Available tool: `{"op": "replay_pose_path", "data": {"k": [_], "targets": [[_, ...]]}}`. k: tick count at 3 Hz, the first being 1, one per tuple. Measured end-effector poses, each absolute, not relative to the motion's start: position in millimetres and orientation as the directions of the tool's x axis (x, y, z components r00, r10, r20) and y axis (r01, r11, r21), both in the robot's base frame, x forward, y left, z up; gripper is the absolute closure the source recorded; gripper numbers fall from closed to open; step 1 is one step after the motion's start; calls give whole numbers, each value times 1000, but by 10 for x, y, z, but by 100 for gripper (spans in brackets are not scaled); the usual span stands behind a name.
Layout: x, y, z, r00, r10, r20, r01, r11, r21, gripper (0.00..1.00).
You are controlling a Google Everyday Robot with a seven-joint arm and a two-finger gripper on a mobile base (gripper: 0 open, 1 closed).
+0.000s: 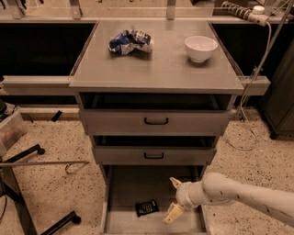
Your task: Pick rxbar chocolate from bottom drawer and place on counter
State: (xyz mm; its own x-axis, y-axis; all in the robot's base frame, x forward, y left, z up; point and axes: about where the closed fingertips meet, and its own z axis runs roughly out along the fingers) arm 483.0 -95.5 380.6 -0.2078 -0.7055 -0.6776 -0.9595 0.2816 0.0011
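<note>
Camera view, looking down on the front of a grey metal cabinet.

At the lower right, a white arm [239, 195] reaching in from the right edge and ending in the gripper [173, 198], over the right part of the bottom drawer [133, 186]. Pale yellow fingers [172, 214] spread wide apart, one above the other in the picture, pointing left, with nothing pinched between them. Just to the right of the rxbar chocolate [147, 207], near it but not touching.

Rxbar chocolate small, flat and black, lying slightly askew on the drawer's bare floor, toward the front edge and about midway between the side walls. Bottom drawer pulled out toward the camera, low side walls showing at left and right.

Above it, two grey drawers with black handles, the upper drawer [156, 122] over the middle drawer [154, 155], a dark gap above each.

On top, the counter [156, 69], a broad flat grey slab wider than the drawers. Toward its back left, a crumpled blue-and-white bag [130, 42]; toward its back right, a white bowl [200, 47], upright, well apart from the bag.

Around the cabinet, a speckled floor [59, 193]. At the left, black stand legs [20, 202]. At the upper right, a power strip [239, 11], with a thin cable [257, 69] running down beside the counter.
</note>
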Motion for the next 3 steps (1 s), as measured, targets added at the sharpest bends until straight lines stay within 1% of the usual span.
{"op": "replay_pose_path", "data": {"k": [1, 2, 3], "targets": [[4815, -943, 3748, -211, -698, -684, -960, 279, 12, 0], [4884, -871, 3364, -210, -707, -676, -966, 256, 32, 0], [5006, -724, 2868, -196, -712, -675, -969, 246, 23, 0]]}}
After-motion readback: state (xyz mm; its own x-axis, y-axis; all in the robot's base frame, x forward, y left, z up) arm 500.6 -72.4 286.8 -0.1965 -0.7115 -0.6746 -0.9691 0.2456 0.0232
